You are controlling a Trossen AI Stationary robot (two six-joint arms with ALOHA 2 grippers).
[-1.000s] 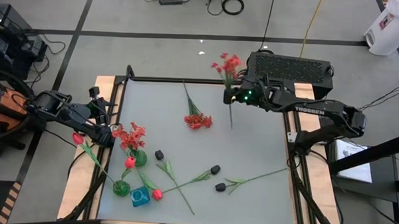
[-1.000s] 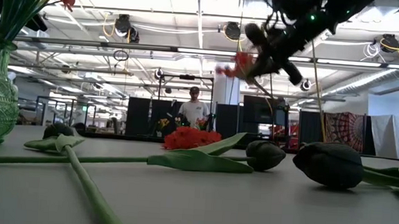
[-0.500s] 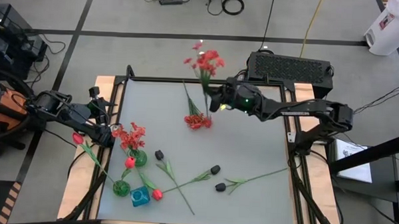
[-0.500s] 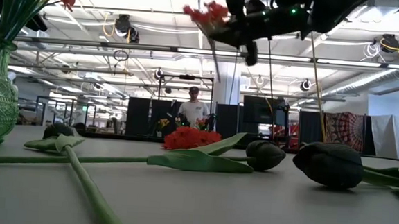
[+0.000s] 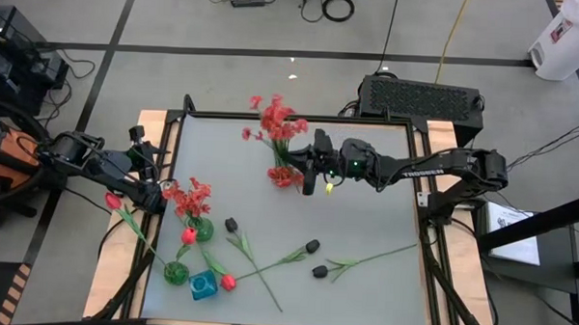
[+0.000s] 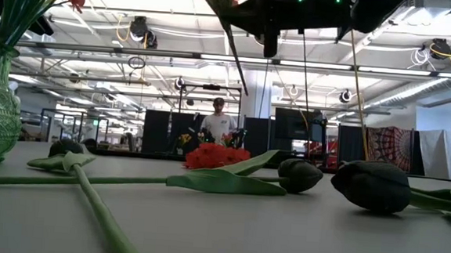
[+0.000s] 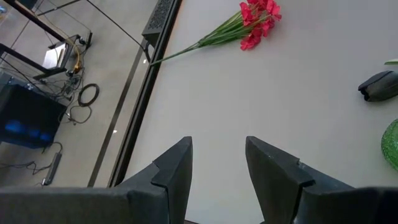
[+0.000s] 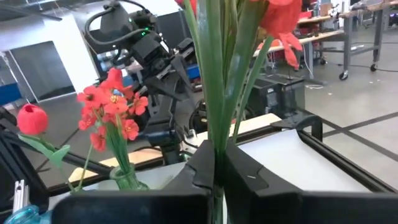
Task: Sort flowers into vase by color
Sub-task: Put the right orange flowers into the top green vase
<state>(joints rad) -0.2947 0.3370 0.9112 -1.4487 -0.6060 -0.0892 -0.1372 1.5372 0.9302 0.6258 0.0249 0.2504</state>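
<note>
The right hand, near the table's middle, pinches a red flower pointing toward ten o'clock.

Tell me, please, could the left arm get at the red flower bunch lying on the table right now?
Probably not easily: the left gripper is free, but the right gripper with its flower hovers right beside that bunch.
</note>
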